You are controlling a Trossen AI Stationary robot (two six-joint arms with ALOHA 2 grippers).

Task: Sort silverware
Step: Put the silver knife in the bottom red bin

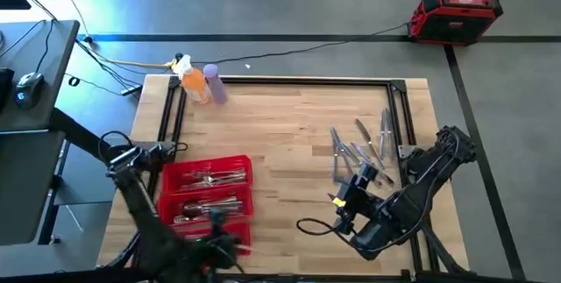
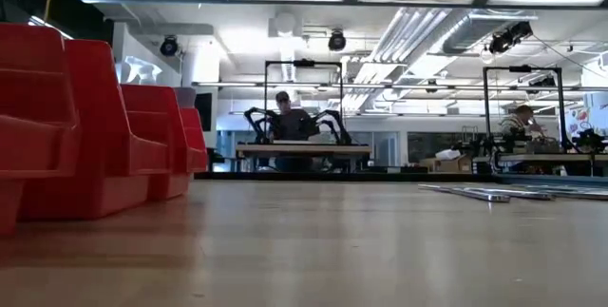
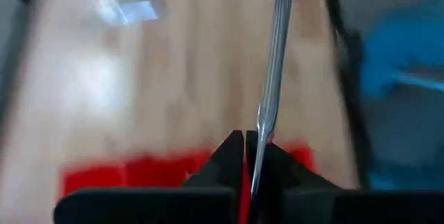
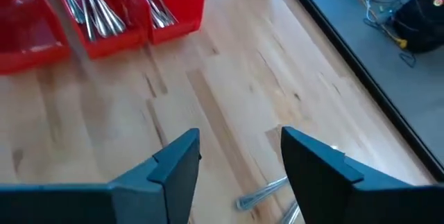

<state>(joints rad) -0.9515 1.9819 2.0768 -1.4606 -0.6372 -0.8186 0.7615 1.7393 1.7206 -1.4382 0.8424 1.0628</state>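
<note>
two dark jointed arms, black cables, a yellow mark on the right arm.

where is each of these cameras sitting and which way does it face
High view: above the table, looking down at a slant; both arms show, left gripper by the red tray.
Low view: at tabletop height, looking level into the room; no arm shows.
Left wrist view: on the left arm, looking past fingers shut on a silverware piece.
Right wrist view: on the right arm, right gripper open above the wood.
Shared: the red tray shows in all four.
</note>
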